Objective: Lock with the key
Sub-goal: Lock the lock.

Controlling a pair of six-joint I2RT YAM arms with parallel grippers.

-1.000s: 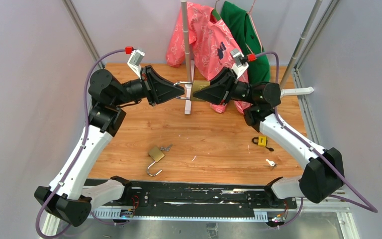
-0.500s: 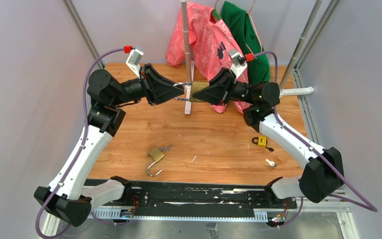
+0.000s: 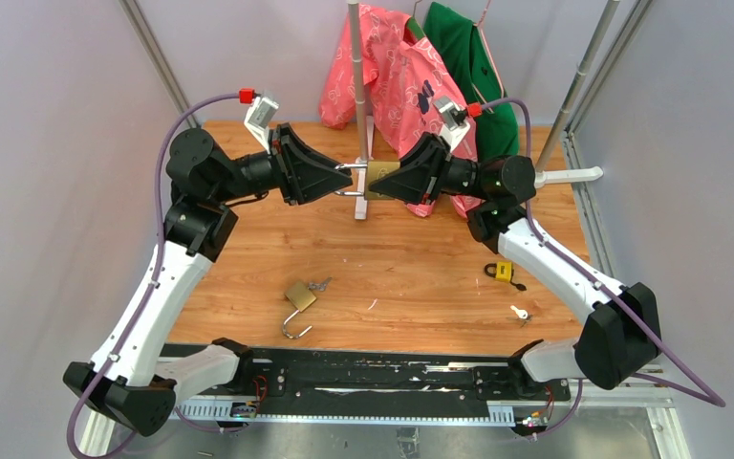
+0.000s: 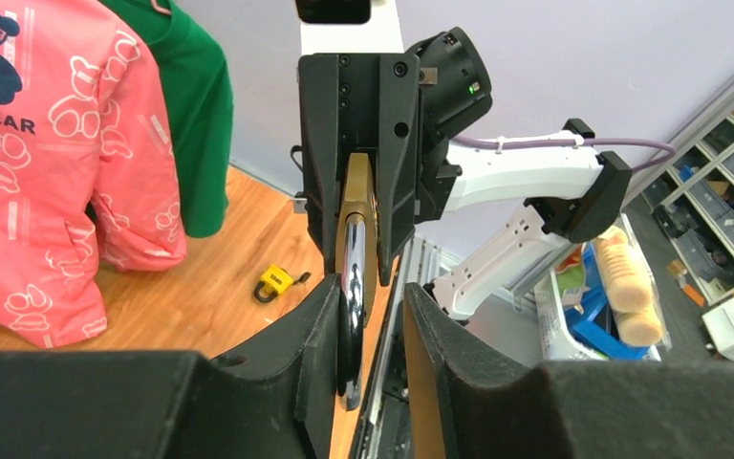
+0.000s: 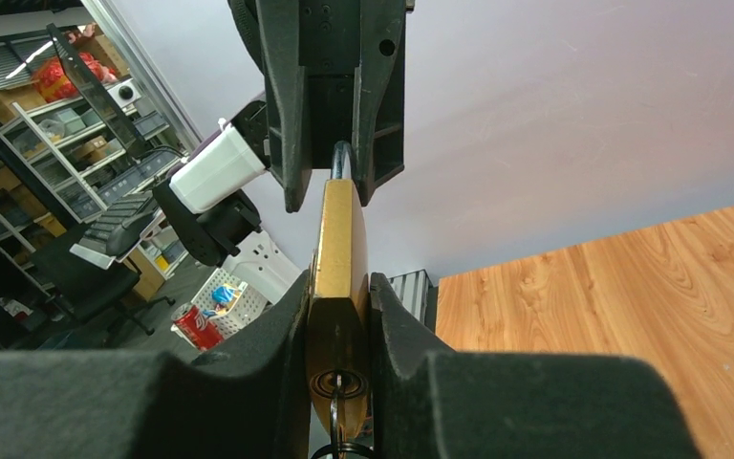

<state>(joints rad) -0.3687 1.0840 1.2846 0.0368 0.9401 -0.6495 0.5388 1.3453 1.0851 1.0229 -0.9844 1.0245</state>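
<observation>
Arms raised, reaching inward, left tool [image 3: 346, 179] opening, right tool [image 3: 376, 184] clamped, tips facing

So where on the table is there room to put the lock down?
The biggest bare patch of table is in the middle, between the open padlock and the yellow padlock. Another lies between the left arm and that open padlock. It's crowded by the pole, where the left gripper and right gripper meet, and around the yellow padlock.
</observation>
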